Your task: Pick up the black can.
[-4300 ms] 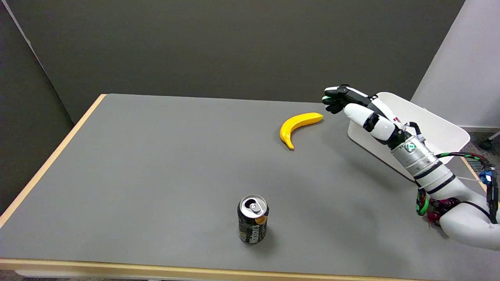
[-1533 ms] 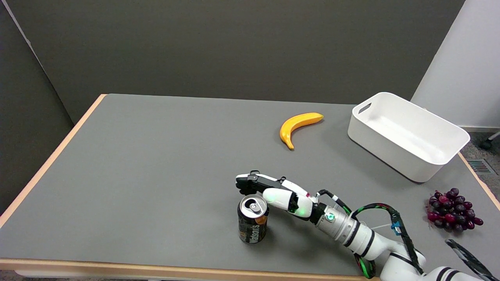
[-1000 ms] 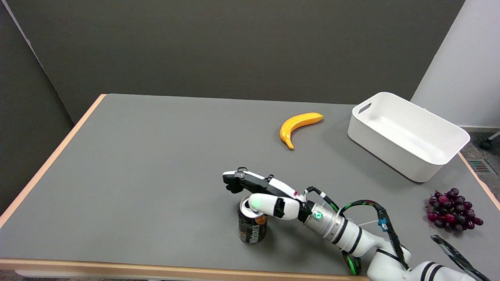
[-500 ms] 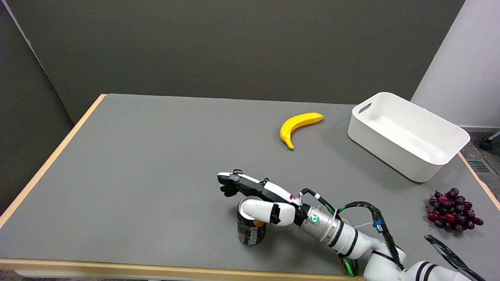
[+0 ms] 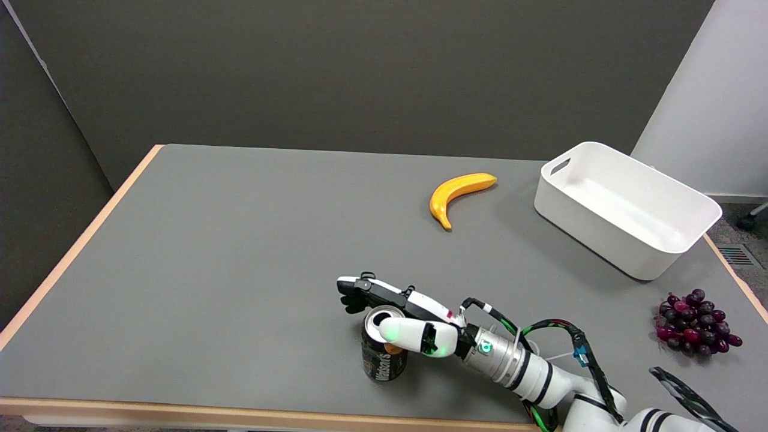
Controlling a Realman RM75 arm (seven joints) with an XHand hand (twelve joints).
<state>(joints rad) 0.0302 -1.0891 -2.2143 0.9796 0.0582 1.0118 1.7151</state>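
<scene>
Standing upright near the table's (image 5: 180, 252) front edge: black can (image 5: 383, 359), long axis vertical, silver top facing up. Bracketing its upper part: right hand (image 5: 399, 312), reaching in from the can's right, thumb lying across the near rim, fingers (image 5: 360, 295) extending past the far side. Not yet looking clamped — grip uncertain. Closing inward needed before lifting.
</scene>
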